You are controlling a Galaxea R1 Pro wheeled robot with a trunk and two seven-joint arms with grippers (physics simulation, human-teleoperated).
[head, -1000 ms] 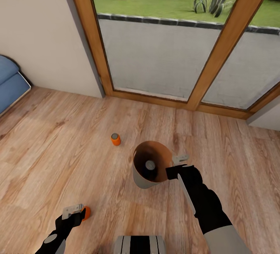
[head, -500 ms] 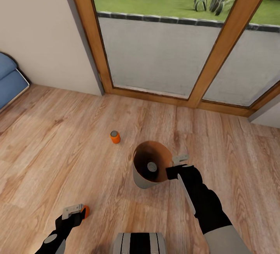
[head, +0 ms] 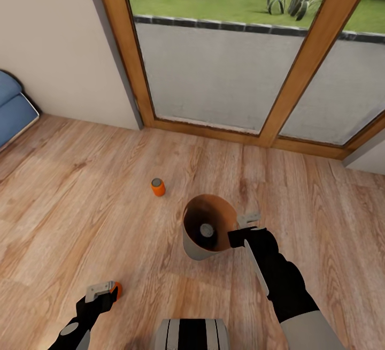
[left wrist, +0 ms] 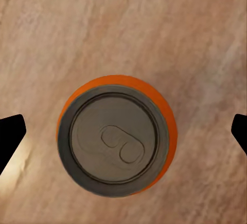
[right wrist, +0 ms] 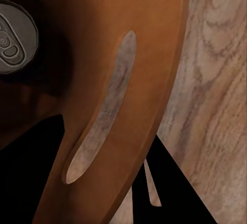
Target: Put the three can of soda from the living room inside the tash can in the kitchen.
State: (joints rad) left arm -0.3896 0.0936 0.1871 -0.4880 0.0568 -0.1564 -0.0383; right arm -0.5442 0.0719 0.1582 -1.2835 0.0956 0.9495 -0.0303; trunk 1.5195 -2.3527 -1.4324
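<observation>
A: Where's the bin?
B: The trash can is upright on the wood floor, in front of the wood-framed glass doors. The right gripper is clamped on its rim — in the right wrist view the brown-orange inner wall sits between the dark fingers.
A: Cans?
B: One can's grey top shows down inside the bin, also in the right wrist view. A second, orange can stands on the floor, near the bin and apart from it, on the robot's left side.
A: Third one?
B: Orange can directly under the left gripper, upright, pull-tab up. Left fingertips are spread wide on either side — not touching it, nothing gripped.
A: Anything else?
B: Blue sofa edge at far left.
</observation>
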